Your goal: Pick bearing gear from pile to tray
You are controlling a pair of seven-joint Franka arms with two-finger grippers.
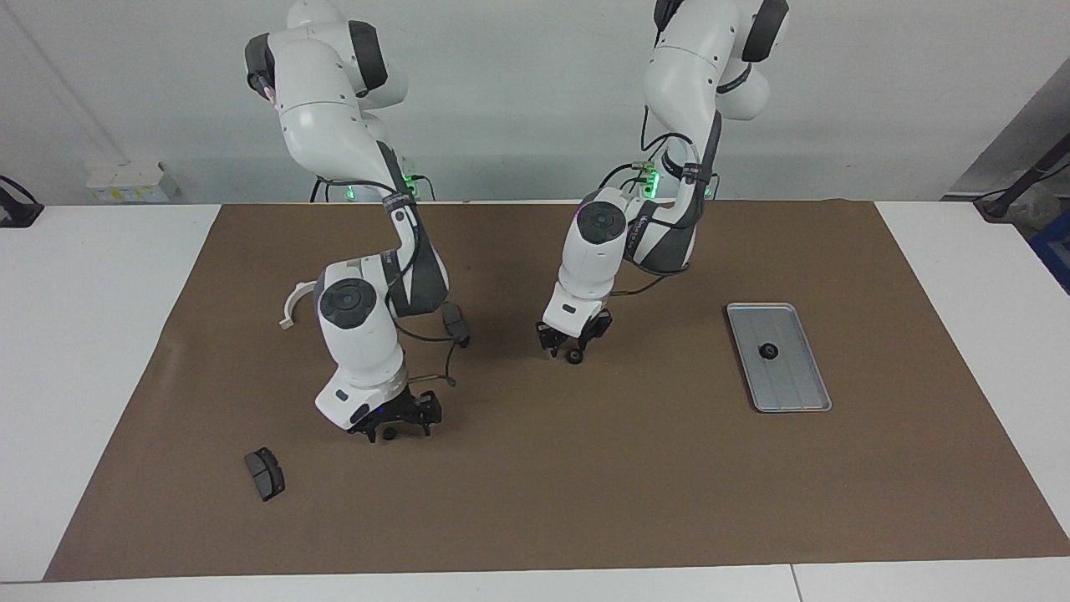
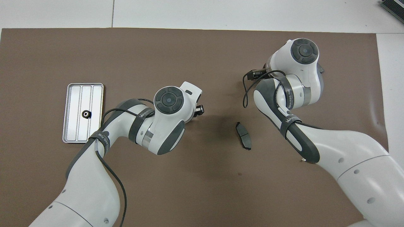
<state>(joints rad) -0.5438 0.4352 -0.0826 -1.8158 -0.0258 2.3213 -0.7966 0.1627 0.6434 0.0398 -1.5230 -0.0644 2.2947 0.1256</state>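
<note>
**A:** Why is the flat ridged silver-grey metal tray sitting at mid-height in the frame, toward the left arm's end of the brown-covered tabletop?

**B:** It's serving as the drop-off. One small black round bearing gear is lying in it, well apart from the scatter.

**A:** And what is the left tool doing?

**B:** At frame centre it's straddling a second black gear, fingers apart, likely lining up a pinch.

**A:** The right tool?

**B:** Lower in the frame, it's standing spread wide over a tinier black round piece, probably readying its own pick. The dark grey curved pad is lying untouched nearby.
</note>
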